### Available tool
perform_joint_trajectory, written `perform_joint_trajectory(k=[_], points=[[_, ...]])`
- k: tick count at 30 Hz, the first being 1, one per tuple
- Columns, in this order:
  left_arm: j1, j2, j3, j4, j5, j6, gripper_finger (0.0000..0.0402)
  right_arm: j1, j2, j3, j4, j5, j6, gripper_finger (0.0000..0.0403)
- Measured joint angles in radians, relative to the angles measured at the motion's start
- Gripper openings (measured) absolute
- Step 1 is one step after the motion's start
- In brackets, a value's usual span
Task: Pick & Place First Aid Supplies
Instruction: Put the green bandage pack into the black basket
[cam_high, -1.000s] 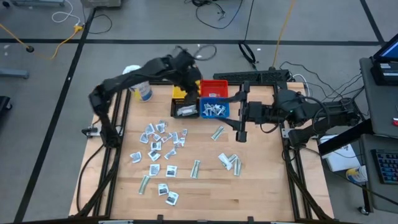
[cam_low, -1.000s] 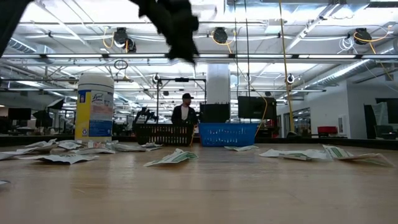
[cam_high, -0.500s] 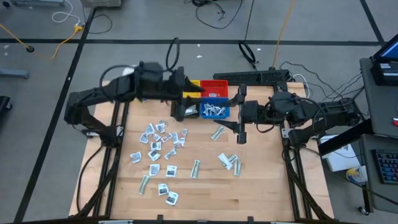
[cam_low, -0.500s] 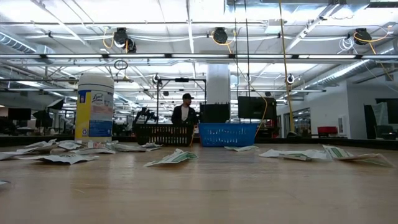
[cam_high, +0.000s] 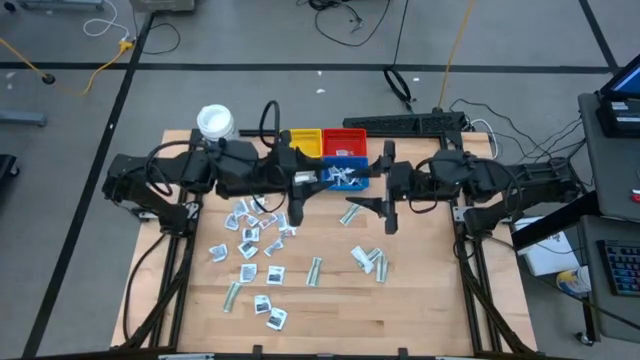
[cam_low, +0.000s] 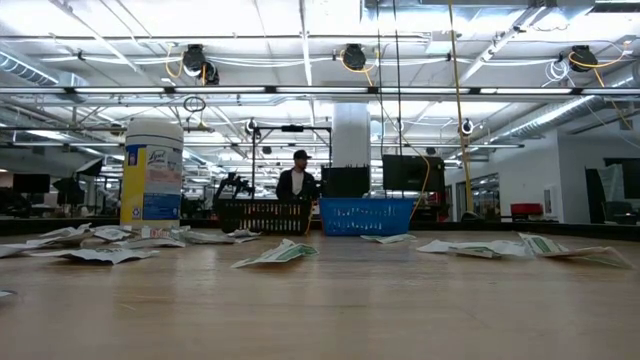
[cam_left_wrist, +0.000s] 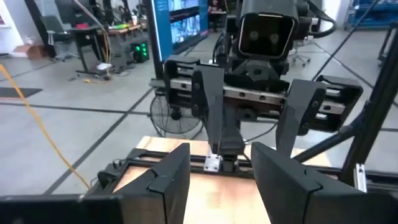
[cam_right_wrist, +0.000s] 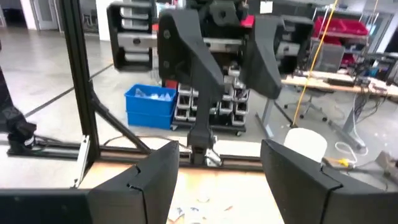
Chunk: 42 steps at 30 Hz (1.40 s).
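Wooden table (cam_high: 420, 300), packets (cam_high: 262, 240) scattered at seven o'clock; left gripper (cam_high: 300, 192) and right gripper (cam_high: 386, 198) face off, jaws apart, empty, risking collision.

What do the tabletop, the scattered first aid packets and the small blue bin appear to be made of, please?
Tabletop: pale wood, matte, with visible plank seams.
First aid packets: probably paper or foil wrappers; flat, white-silvery, crinkled.
Blue bin: likely moulded plastic; uniform saturated colour.
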Motion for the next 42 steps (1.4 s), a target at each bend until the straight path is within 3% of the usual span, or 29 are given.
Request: perform_joint_trajectory(k=[3, 9, 17, 26, 30, 33, 37, 42], points=[[0.0, -0.001, 0.0, -0.018, 0.0, -0.001, 0.0175, 0.006, -0.002, 0.0, -0.052, -0.006, 0.043, 0.0222], [0.0, -0.001, 0.0, -0.023, 0.0, -0.01, 0.0175, 0.003, 0.009, 0.0, -0.329, -0.183, 0.184, 0.0222], [0.0, -0.001, 0.0, -0.056, 0.002, -0.016, 0.0175, 0.035, 0.06, 0.001, -0.607, -0.371, 0.09, 0.0222], [0.001, -0.002, 0.0, -0.077, 0.003, -0.044, 0.0175, 0.05, 0.129, 0.001, -0.923, -0.367, -0.11, 0.0222], [0.0, -0.002, 0.0, -0.077, 0.003, -0.045, 0.0175, 0.07, 0.171, 0.001, -1.015, -0.31, -0.25, 0.0222], [0.0, -0.002, 0.0, -0.076, 0.017, -0.064, 0.0175, 0.098, 0.221, 0.001, -1.023, -0.232, -0.322, 0.0222], [0.001, -0.002, 0.0, -0.076, 0.027, -0.064, 0.0175, 0.133, 0.299, -0.004, -1.011, -0.228, -0.412, 0.0222], [0.0, -0.002, 0.0, -0.076, 0.028, -0.064, 0.0175, 0.164, 0.355, -0.125, -0.868, -0.234, -0.464, 0.0222]])
